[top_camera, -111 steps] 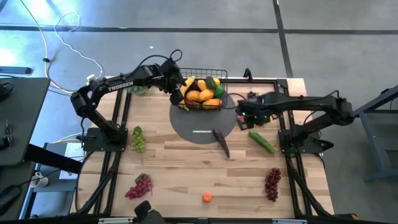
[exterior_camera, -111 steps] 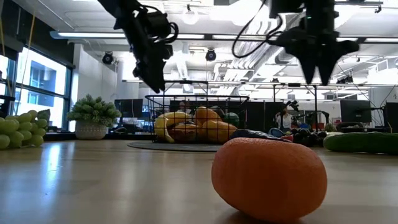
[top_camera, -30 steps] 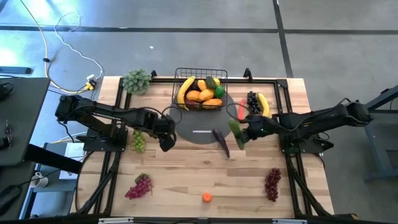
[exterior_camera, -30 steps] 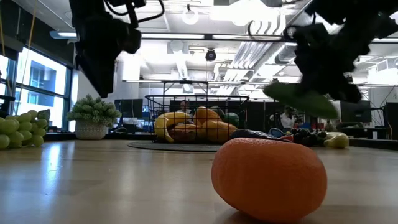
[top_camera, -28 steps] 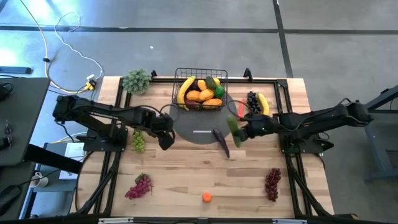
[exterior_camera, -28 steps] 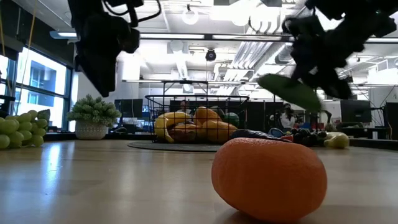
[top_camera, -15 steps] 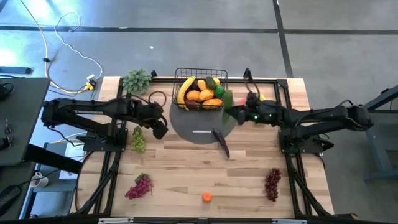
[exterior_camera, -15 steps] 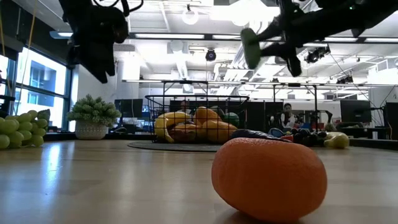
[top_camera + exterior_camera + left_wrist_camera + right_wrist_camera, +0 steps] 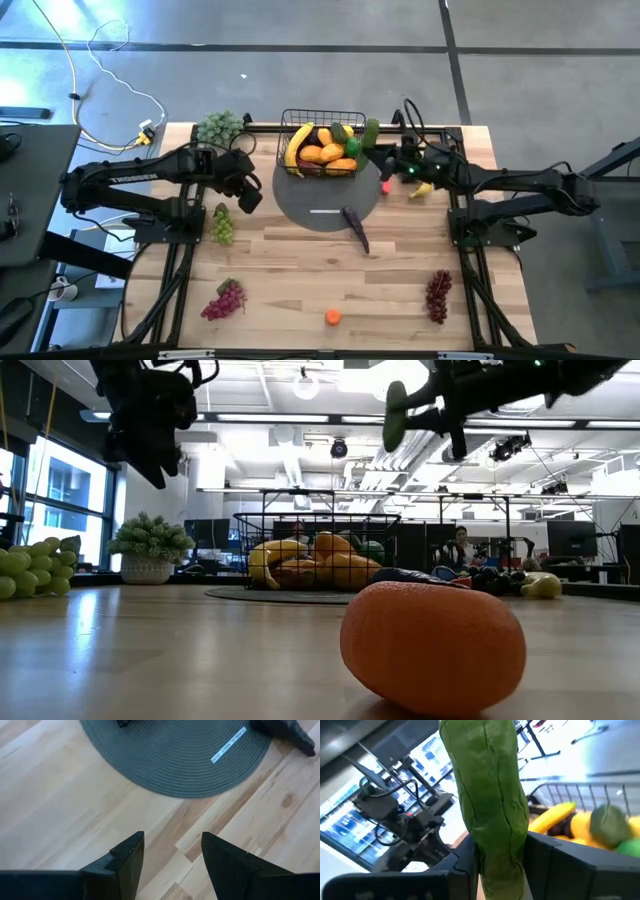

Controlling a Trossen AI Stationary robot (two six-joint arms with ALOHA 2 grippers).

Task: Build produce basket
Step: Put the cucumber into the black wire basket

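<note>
The basket [image 9: 322,146] stands on the round mat's [image 9: 325,205] far edge, holding bananas and mangoes. Just beside its right rim, the right tool [image 9: 381,150] clamps the cucumber [image 9: 371,134] in the air. The left tool [image 9: 250,198], "TROSSEN" on its arm, hangs empty and half-spread left of the mat.

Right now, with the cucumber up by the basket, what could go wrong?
1. The basket is already heaped with fruit, so the cucumber may roll off the pile or knock pieces out.
2. The right claw grips the cucumber around its middle, and either free end could catch the basket's wire rim.
3. The left claw hangs open beside the mat, but the arms could crowd each other if it moved in to the basket.
</note>
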